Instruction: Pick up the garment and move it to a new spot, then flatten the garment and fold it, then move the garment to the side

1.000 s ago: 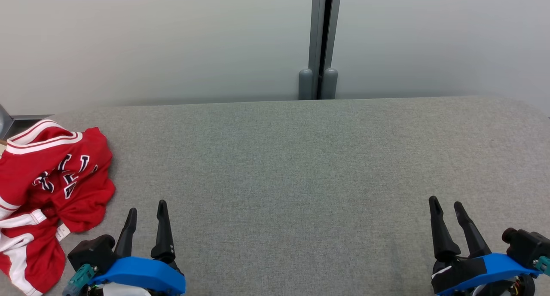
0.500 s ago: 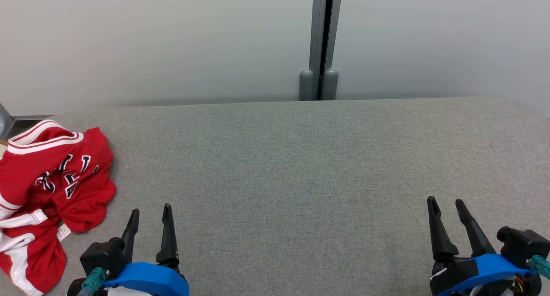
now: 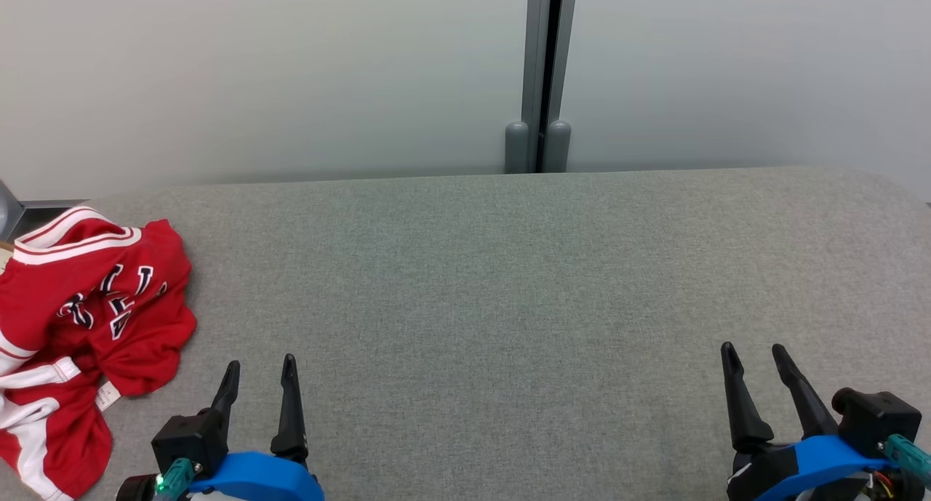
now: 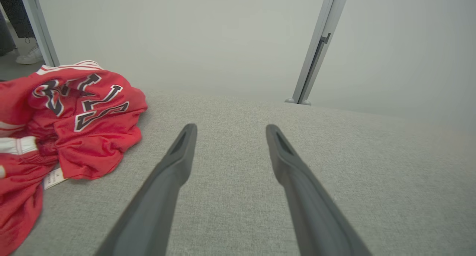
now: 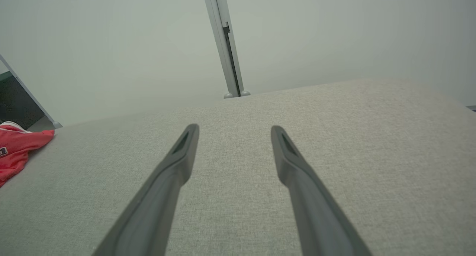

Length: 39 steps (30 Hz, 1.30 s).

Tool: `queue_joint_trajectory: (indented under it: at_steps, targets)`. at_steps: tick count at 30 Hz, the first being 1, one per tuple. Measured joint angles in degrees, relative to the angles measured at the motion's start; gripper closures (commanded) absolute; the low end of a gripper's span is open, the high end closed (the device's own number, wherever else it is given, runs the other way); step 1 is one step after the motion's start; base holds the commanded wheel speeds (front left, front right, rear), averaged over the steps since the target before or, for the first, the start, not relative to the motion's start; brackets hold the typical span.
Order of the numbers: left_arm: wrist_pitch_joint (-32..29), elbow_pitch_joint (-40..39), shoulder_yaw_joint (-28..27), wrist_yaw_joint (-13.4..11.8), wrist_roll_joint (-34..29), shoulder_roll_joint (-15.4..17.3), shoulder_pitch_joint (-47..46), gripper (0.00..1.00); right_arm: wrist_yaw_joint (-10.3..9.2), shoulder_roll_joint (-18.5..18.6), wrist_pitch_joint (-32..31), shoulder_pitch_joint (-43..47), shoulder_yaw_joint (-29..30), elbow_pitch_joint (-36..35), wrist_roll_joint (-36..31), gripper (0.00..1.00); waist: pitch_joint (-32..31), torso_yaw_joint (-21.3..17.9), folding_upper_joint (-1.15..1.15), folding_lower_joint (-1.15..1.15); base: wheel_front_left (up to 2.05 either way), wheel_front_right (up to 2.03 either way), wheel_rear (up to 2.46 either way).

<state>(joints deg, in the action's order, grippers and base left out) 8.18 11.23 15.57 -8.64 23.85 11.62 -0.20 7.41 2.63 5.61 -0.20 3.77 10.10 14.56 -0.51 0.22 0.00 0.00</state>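
The broad grey worktop point(image 3: 473, 283) is mostly bare, leaving room to spread cloth. The red jersey point(image 3: 87, 305) is heaped at its left edge (still crumpled). Just right of it, the left fingers point(image 3: 292, 406) gape wide and empty, seemingly placed for the pickup. The right fingers point(image 3: 738, 399), near right, are equally open and empty.

red jersey point(image 3: 80, 319) with white trim and dark lettering, all crumpled up at the frame's left edge

Grey fabric table point(image 3: 509, 268), pale frosted wall point(image 3: 254, 72) behind w/ grey post point(image 3: 542, 65)
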Motion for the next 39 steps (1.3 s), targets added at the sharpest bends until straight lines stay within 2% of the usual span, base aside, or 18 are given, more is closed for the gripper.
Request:
queue_joint_trajectory:
  at_steps: [19, 34, 39]
  targets:
    - [0.33, -0.53, 2.3, -1.68, -4.88, 1.41, 0.98, 0.0, 0.0, 0.07, -0.99, 0.58, 0.74, 0.0, -6.98, 0.0, -0.55, 0.35, 0.0, 0.0, 0.0, 0.0, 0.0]
    - [0.16, -1.12, 2.21, -2.41, -3.83, 1.66, 1.14, 0.0, 0.01, 0.07, -0.41, 0.62, 0.56, -0.46, -6.87, 0.0, -0.39, 0.2, 0.0, 0.0, 0.0, 0.0, 0.0]
    - [0.07, -1.47, 2.12, -2.69, -3.71, 1.67, 1.14, 0.0, 0.01, 0.11, -0.14, 1.09, 0.62, -0.89, -6.99, 0.0, -0.42, 1.37, 0.0, 0.0, 0.0, 0.0, 0.0]
